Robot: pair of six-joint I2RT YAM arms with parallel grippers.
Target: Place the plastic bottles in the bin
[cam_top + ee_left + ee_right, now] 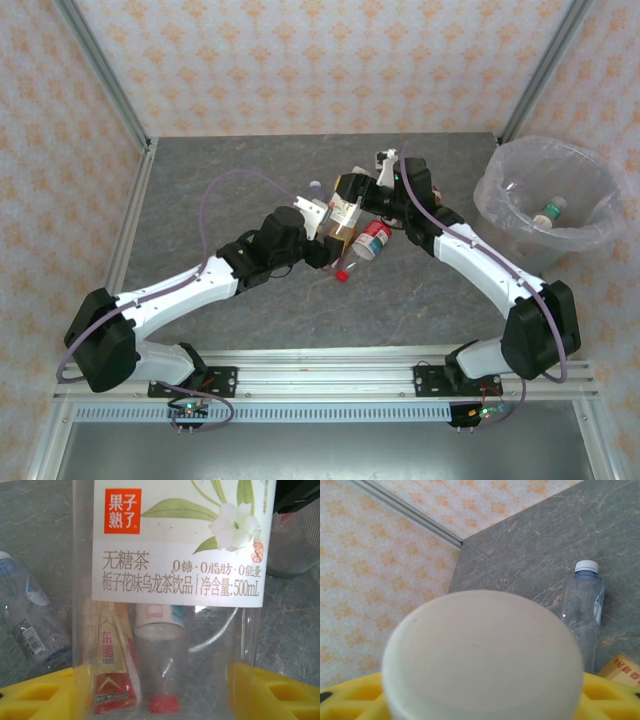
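A clear plastic bottle with a white label hangs over the table's middle between both arms. My left gripper is shut on its body, a yellow pad on each side. My right gripper is closing on the same bottle's end, whose white cap sits between the yellow fingers. Under it lie a red-labelled, red-capped bottle and an orange-yellow labelled one. A white-capped clear bottle lies just behind. The bin stands at the right edge.
One green-capped bottle lies inside the bin. Papered walls with metal posts close in the back and sides. Open grey tabletop lies to the left and between the arms and the bin.
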